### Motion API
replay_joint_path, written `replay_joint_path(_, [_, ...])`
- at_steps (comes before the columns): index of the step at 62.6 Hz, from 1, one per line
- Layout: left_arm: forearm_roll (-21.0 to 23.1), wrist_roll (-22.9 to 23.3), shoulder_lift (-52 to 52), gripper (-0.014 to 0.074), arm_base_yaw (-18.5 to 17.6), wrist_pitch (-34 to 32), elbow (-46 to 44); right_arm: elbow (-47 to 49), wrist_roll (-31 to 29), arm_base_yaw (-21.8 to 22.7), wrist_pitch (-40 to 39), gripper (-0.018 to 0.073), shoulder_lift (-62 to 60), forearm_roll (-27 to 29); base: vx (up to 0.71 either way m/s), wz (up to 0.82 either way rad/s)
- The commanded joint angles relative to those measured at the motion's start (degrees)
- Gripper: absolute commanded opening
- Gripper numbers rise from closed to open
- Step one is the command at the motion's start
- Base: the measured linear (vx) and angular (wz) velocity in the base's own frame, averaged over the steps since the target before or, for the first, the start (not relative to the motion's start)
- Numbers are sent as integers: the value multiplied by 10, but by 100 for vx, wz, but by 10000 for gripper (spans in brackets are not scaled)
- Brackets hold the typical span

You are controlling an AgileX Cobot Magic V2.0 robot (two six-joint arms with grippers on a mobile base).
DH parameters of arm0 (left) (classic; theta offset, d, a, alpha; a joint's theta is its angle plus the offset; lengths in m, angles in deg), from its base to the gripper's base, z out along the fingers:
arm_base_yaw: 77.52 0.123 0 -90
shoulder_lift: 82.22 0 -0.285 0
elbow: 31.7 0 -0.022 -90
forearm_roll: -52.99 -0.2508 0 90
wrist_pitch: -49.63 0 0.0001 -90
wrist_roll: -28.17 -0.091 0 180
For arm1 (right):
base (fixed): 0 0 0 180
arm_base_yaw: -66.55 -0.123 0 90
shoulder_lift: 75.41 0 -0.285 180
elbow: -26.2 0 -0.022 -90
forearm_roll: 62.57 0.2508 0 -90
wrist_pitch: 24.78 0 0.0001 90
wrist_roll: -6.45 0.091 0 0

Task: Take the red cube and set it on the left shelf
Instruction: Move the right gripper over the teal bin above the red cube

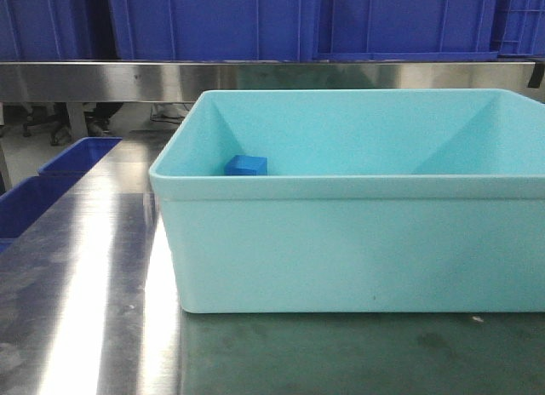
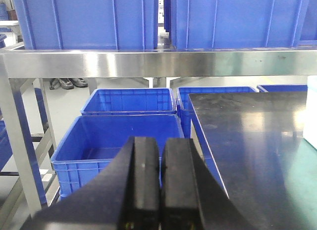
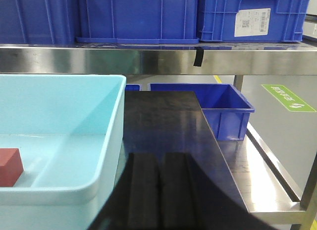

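Red cube point(image 3: 10, 165) lies inside the pale-blue tub point(image 3: 59, 193) near its front wall, leftward across the tub's right wall from the right gripper point(image 3: 158, 190), whose jaws, like those of the left gripper point(image 2: 159, 180), are pressed together, empty.

Over on the left gripper point(image 2: 160, 143): two flat, matte-black fingers with squared tips, widening into a broad black base (tiny brassy specks low down, too small to identify). The right gripper point(image 3: 158, 160) shows the same black slab shape, slightly glossier.
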State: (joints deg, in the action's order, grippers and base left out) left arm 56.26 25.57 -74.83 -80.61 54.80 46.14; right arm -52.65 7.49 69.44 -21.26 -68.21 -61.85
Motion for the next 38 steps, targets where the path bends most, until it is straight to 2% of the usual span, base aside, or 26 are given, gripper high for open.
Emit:
replay_joint_path(1, [5, 3, -10, 90, -4, -44, 14, 14, -5, 2, -45, 17, -10, -4, 0, 0])
replay_joint_path(38, [5, 3, -10, 90, -4, -44, 14, 14, -5, 2, -45, 17, -10, -4, 0, 0])
